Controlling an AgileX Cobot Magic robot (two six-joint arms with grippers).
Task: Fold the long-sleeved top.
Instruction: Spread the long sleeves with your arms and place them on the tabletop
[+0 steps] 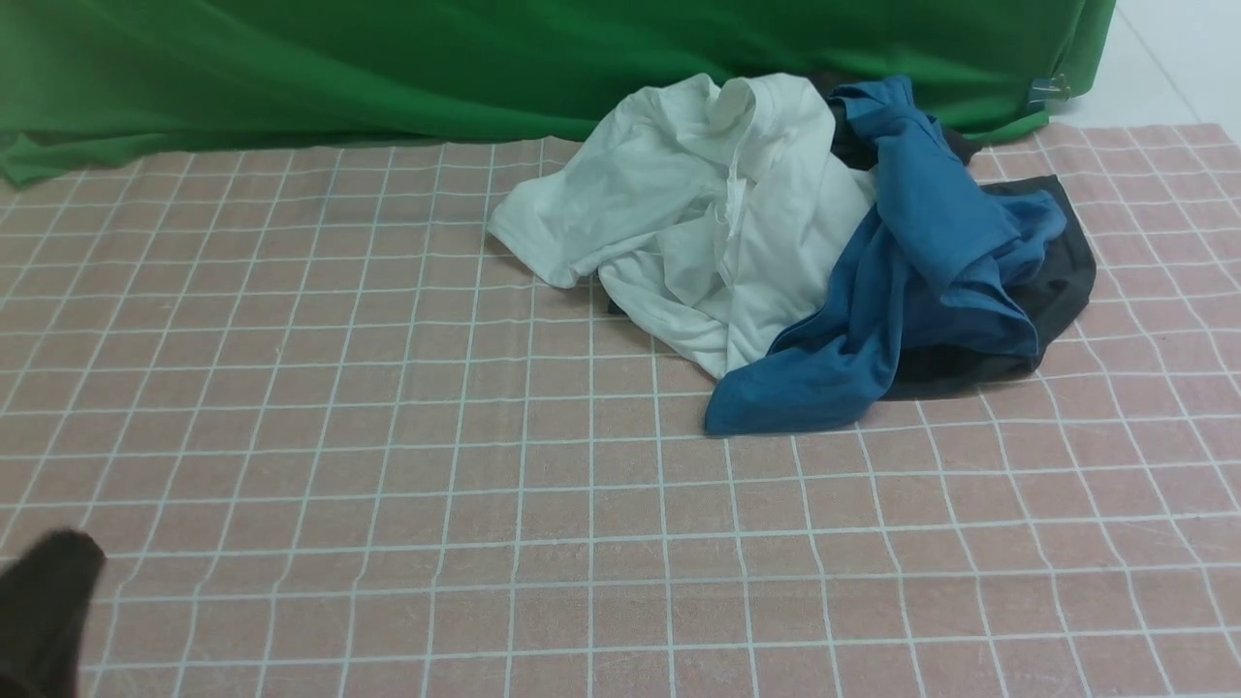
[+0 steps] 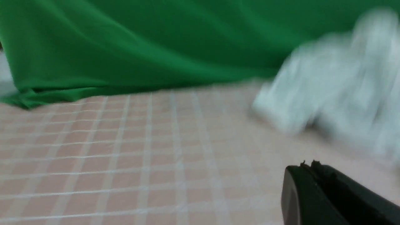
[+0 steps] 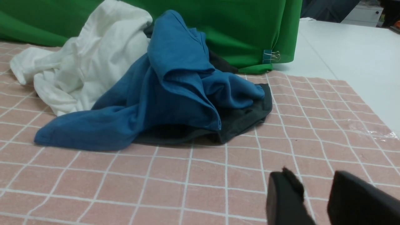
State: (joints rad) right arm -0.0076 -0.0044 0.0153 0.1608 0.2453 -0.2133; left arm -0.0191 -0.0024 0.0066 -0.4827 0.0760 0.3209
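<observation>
Front view shows a heap of clothes and, at the near left edge, the dark tip of my left gripper. My left fingers (image 2: 312, 193) are pressed together; my right fingers (image 3: 284, 197) stand apart, empty.

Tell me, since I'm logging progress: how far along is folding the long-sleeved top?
Done: nothing; white top, blue top and dark grey garment lie in one crumpled heap. In hand: nothing; left gripper is shut empty, right gripper open and empty. Left: everything; the black long-sleeved top itself isn't clearly identifiable.
</observation>
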